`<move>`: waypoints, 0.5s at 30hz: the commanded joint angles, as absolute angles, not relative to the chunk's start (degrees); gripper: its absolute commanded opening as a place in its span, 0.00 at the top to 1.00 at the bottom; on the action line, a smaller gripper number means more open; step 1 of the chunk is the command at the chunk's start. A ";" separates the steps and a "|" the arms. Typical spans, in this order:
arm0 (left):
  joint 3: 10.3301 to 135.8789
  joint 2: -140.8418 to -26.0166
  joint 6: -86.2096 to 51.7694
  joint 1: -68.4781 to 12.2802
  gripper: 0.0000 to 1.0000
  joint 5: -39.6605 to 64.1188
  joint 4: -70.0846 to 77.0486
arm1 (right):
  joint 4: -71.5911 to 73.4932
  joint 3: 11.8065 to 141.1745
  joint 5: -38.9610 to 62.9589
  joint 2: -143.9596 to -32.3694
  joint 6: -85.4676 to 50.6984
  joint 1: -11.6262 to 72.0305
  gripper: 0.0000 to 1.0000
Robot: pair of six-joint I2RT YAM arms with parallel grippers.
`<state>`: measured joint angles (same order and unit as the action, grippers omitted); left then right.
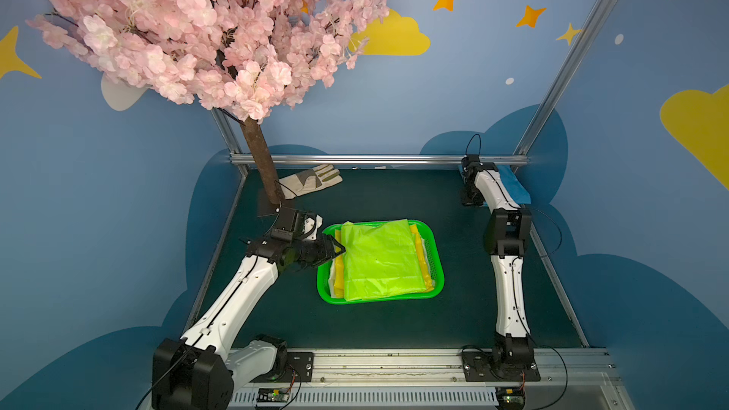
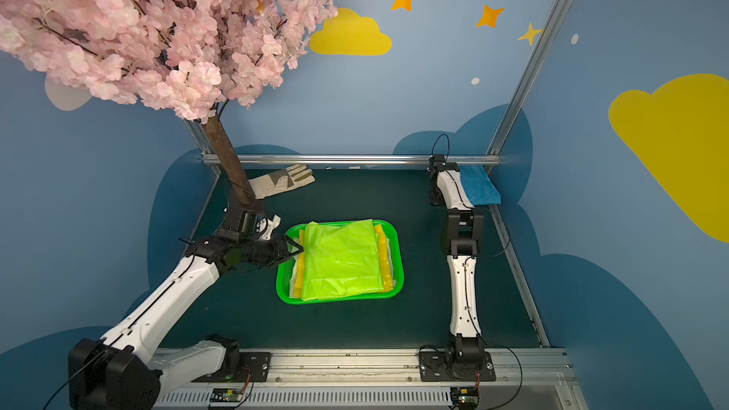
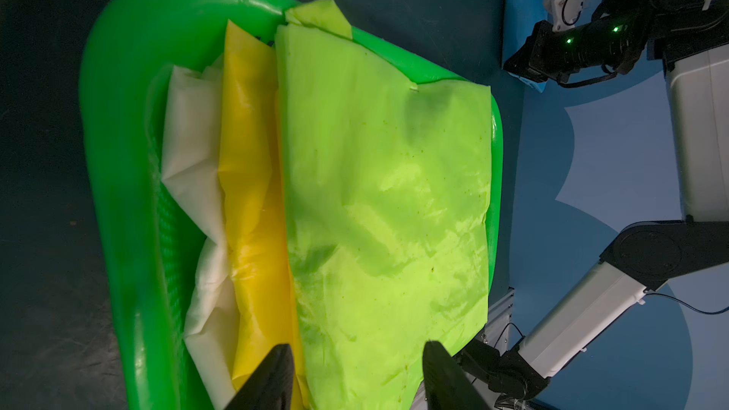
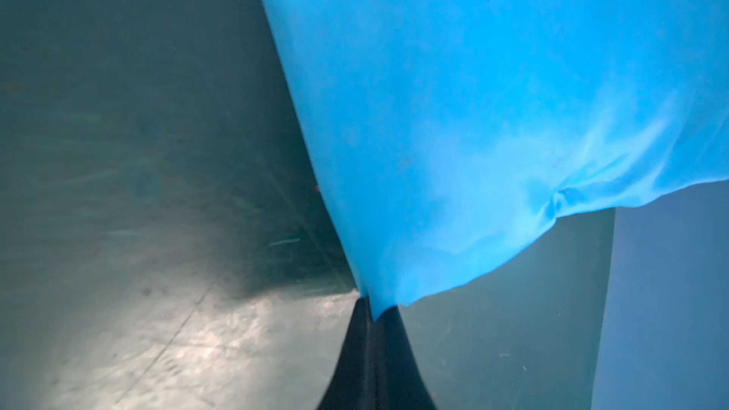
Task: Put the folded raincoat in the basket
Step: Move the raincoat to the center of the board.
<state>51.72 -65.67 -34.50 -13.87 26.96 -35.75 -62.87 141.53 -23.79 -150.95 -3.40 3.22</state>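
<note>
The green basket [image 1: 378, 301] [image 2: 340, 301] [image 3: 118, 120] sits mid-table. It holds a stack of folded raincoats: lime [image 1: 378, 258] [image 2: 339, 258] [image 3: 386, 191] on top, then yellow [image 3: 248, 191], then white [image 3: 189, 151]. My left gripper [image 1: 337, 248] [image 2: 296, 248] [image 3: 357, 345] hovers open at the basket's left rim, its fingers apart over the lime raincoat's edge. At the far right corner lies a blue folded raincoat [image 1: 513, 187] [image 2: 481, 187] [image 4: 493, 112]. My right gripper [image 4: 372, 311] is shut on its corner, and the corner is lifted a little off the table.
A pink blossom tree with a brown trunk [image 1: 262, 167] stands at the far left. A pale work glove [image 1: 311, 181] lies beside it. A metal rail [image 1: 378, 159] bounds the back of the dark table [image 1: 374, 199], and slanted posts run along both sides.
</note>
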 commanded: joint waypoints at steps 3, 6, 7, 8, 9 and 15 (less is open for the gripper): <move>51.50 -65.86 -33.79 -13.71 0.44 26.46 -37.09 | -62.93 139.75 -21.54 -147.96 -4.40 3.26 1.00; 51.34 -65.78 -34.00 -13.66 0.44 26.19 -37.18 | -63.34 137.23 -20.70 -145.26 -5.07 3.91 1.00; 51.33 -65.66 -34.05 -13.67 0.44 26.19 -37.23 | -63.74 136.39 -19.40 -144.21 -5.83 4.24 1.00; 51.33 -65.65 -34.11 -13.71 0.44 26.18 -37.31 | -64.06 135.72 -17.83 -143.39 -5.83 4.69 1.00; 51.25 -65.52 -34.25 -13.71 0.44 26.19 -37.36 | -64.61 134.96 -15.35 -142.28 -5.31 5.29 1.00; 51.33 -64.45 -35.28 -13.68 0.44 26.36 -37.87 | -68.58 126.59 0.07 -136.76 -8.87 11.42 1.00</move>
